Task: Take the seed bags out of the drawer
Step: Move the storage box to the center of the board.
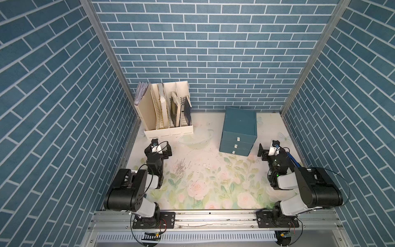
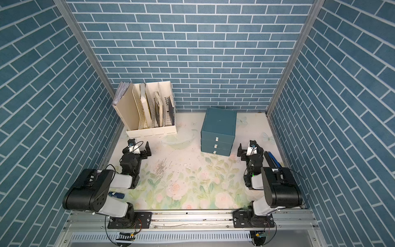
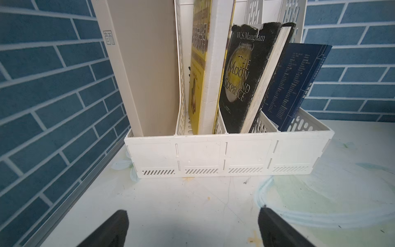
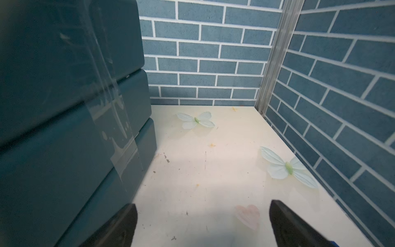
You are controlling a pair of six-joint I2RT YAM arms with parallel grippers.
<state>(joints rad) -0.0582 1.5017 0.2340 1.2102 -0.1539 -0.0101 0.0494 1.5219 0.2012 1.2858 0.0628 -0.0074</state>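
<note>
Nearest the rail, a small dark blue thing [image 2: 116, 194] lies on the floral mat [image 1: 198, 181], well to the left of the teal cabinet [image 1: 239, 124] and nearer than it.

Farther in, the left gripper [image 1: 158, 149] hangs over the mat well left of the cabinet, its jaws spread wide with nothing between them. In its wrist view, the left gripper [image 3: 193, 213] faces the cream file rack [image 3: 213, 154]. The right gripper [image 1: 273, 149] stands near the cabinet's right front corner, apart from it, jaws equally wide and empty. In its wrist view, the right gripper [image 4: 204, 206] has bare mat between the fingers.

The drawer [image 1: 226, 149] is the lowest of the cabinet's three tiers and is pushed fully in. Its front, with a small white pull tab [image 1: 234, 152], faces the rail. The front's long axis runs across the table, left to right. The mat in front of it is open. A clear glossy strip [image 4: 115, 119] runs down the cabinet's right side across all three tiers.

The seed bags show in no view, and with every drawer shut their place cannot be told.

Left of the cabinet and slightly farther back, the rack holds leaning books [image 3: 241, 79]. Behind the cabinet rises the blue brick wall [image 1: 213, 53].
</note>
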